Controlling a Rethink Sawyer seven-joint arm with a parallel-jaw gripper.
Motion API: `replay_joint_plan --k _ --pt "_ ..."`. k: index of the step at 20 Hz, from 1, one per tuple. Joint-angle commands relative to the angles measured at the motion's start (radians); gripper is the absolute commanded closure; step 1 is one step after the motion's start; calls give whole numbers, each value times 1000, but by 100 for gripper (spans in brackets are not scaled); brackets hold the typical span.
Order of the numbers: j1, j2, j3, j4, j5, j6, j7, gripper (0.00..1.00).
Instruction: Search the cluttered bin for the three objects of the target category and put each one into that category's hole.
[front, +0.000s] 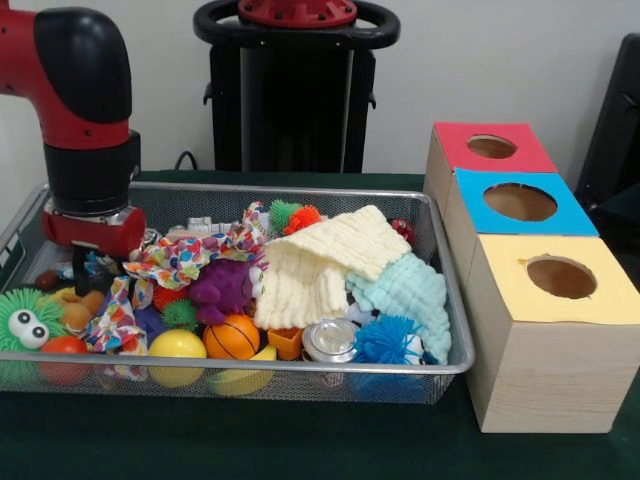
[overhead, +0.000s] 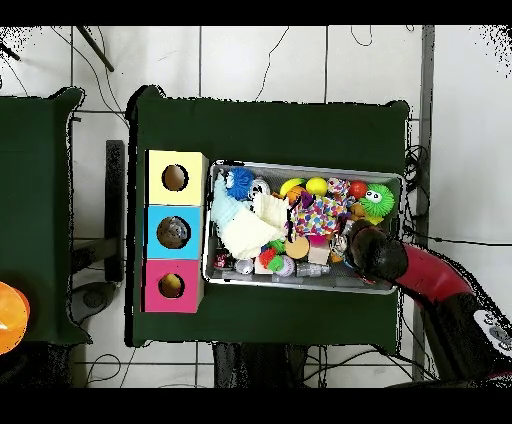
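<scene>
Front view: claw (front: 85, 268) sunk in bin (front: 440, 362) corner, finger state cannot tell; target category unclear; patterned cloth (front: 185, 257) just beside claw may snag and drag toys out

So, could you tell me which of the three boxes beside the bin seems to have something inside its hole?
The blue-topped box, the middle one: from overhead its hole shows something greyish inside, while the yellow box and red box show only dark holes.

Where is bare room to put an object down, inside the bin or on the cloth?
The mesh bin is crowded wall to wall with toys and cloths. Free patches: the green tablecloth in front of the bin, and the overhead view shows bare cloth behind the bin and the boxes.
</scene>
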Motion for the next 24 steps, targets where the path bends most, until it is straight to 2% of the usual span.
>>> replay_joint_plan --k 1,5,11,16,24 --pt "-9 22 105 -52 17 136 -11 0" --pt "-14 34 111 -86 13 165 -37 0" --pt "-34 79 137 -123 -2 151 -52 0" --pt "-44 141 160 -175 -16 140 -67 0" --pt "-55 177 178 -189 -42 105 -55 0"
